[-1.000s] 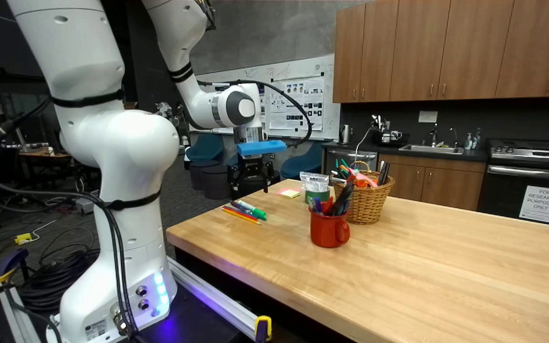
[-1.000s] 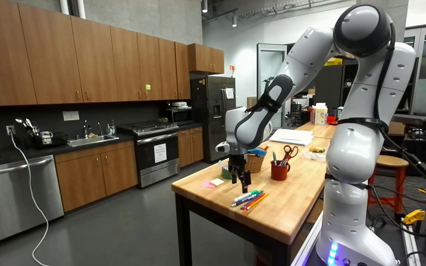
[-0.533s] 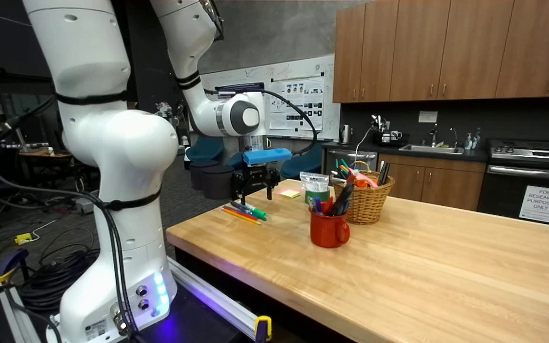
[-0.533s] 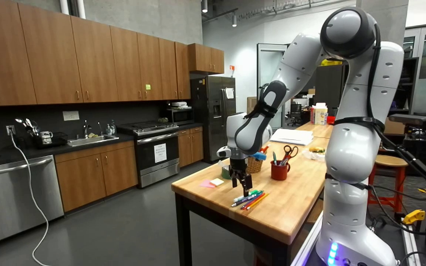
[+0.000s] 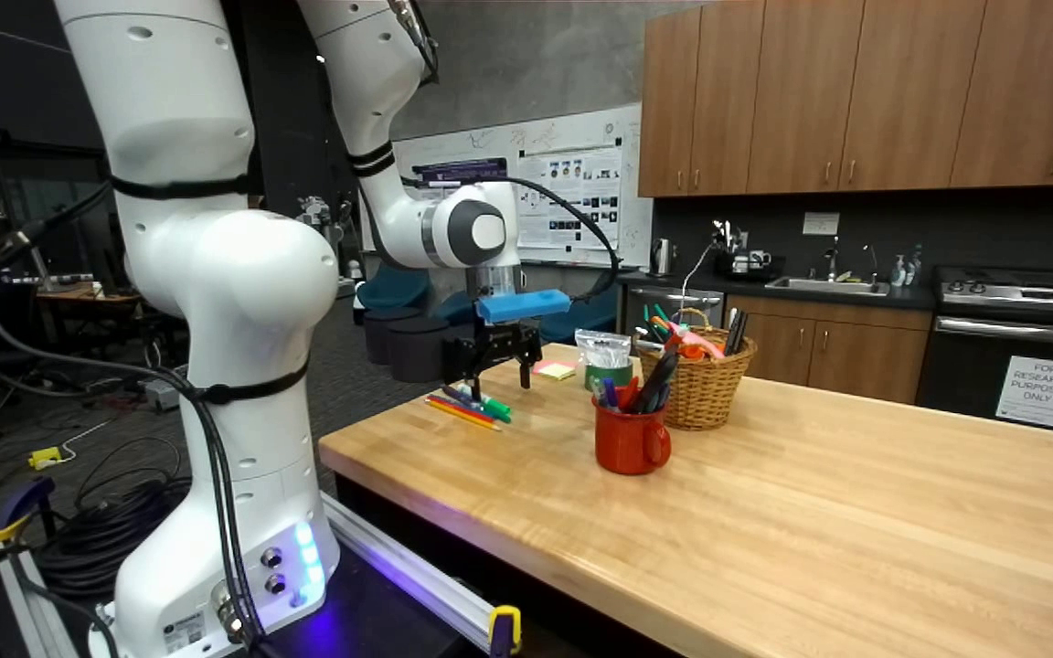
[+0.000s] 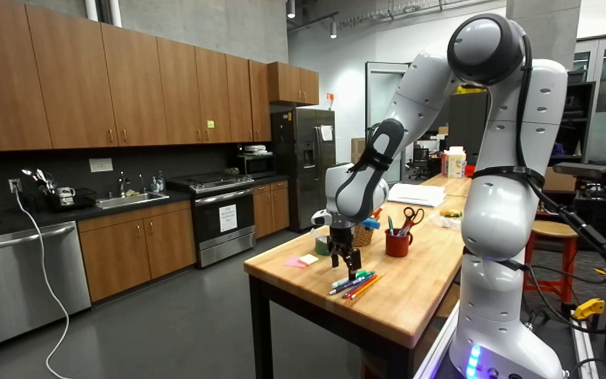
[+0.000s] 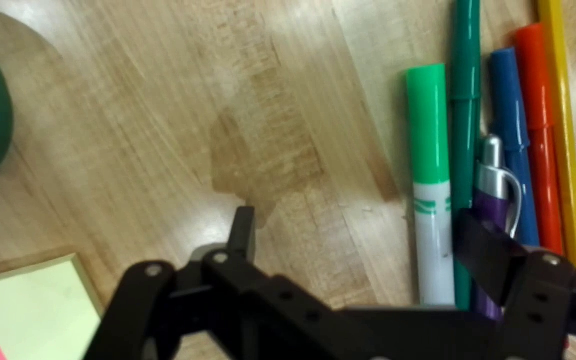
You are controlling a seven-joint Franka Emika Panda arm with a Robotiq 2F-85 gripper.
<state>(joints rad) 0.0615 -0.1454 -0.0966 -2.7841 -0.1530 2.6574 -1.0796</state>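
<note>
Lying on table (image 5: 764, 521), six writing tools (image 6: 356, 285) are counted: one green-capped marker (image 7: 430, 185), one dark green pen (image 7: 464, 135), one purple pen (image 7: 488, 206), one blue pen (image 7: 519, 155), one red pen (image 7: 541, 135), one yellow pencil (image 7: 564, 135). Gripper (image 7: 353, 222) is spread wide, nothing held. Marker is framed between fingertips (image 7: 488, 255) in wrist view; dark green and purple pens are overlapped by one fingertip (whether touched, cannot be told). One red mug (image 5: 627, 443) and one wicker basket (image 5: 700, 393) are set farther off.

The gripper (image 5: 501, 391) is lower than a second ago, and the pens (image 7: 492, 180) now lie close beneath one finger (image 7: 488, 250).
</note>
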